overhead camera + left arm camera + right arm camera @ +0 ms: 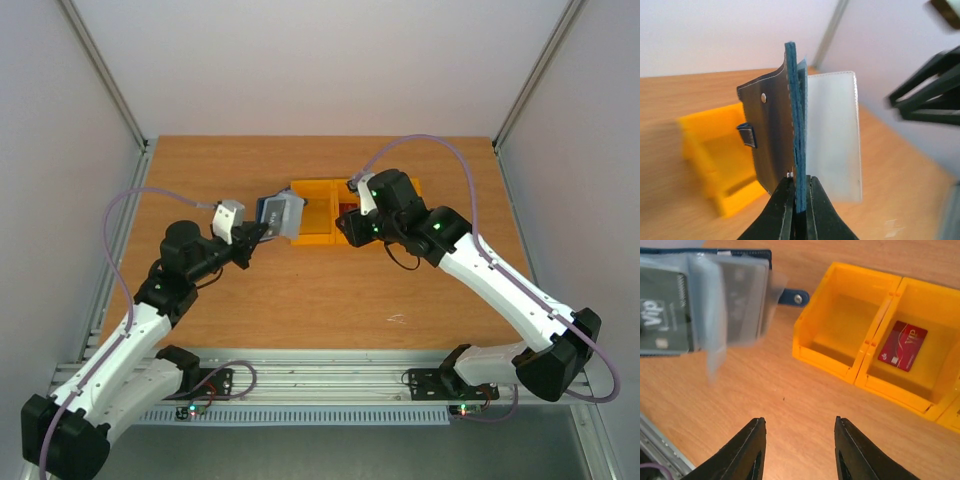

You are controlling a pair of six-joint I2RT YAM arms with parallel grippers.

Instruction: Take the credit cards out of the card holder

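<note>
My left gripper is shut on the bottom edge of the dark navy card holder and holds it upright and open above the table, with a clear sleeve hanging to the right. In the top view the holder is just left of the orange bins. The right wrist view shows the holder with a black card inside a sleeve. A red card lies in an orange bin. My right gripper is open and empty above the orange bins. I see no blue card.
Orange plastic bins stand side by side at the table's middle; the left compartment holds nothing. The holder's snap tab points toward the bins. Metal frame posts rise at the table's back corners.
</note>
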